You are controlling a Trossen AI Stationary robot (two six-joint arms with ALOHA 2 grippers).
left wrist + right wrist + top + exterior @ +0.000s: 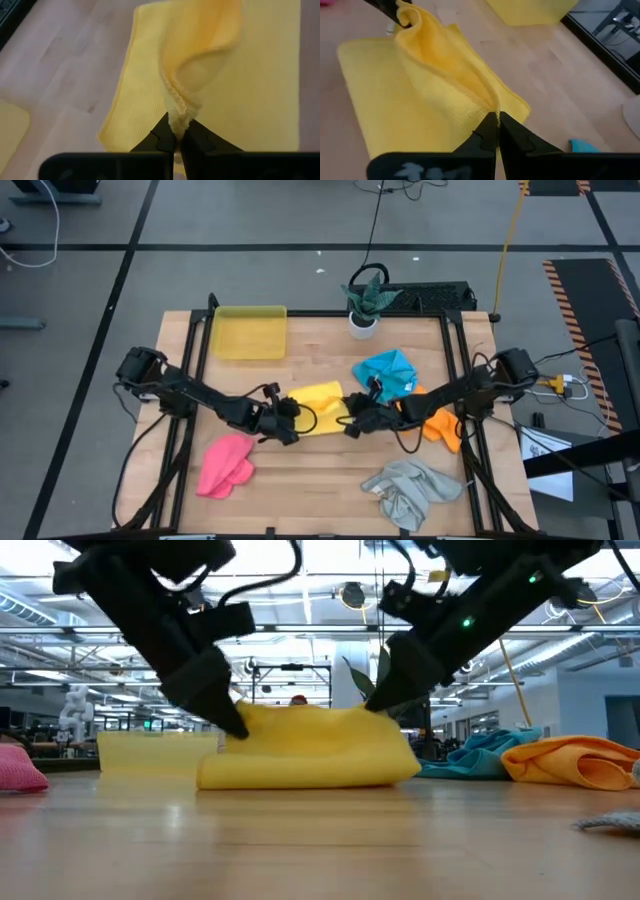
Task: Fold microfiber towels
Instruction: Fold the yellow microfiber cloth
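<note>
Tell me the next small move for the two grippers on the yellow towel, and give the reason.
Probably carry the pinched edge across and lay it flat. The left gripper and right gripper are each shut on an edge of the yellow towel, holding that layer raised above the part lying on the table, so the fold looks half made.

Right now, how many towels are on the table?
5: yellow in the middle, between both arms; blue beside the plant; orange under the right arm; pink front left; grey front right.
</note>
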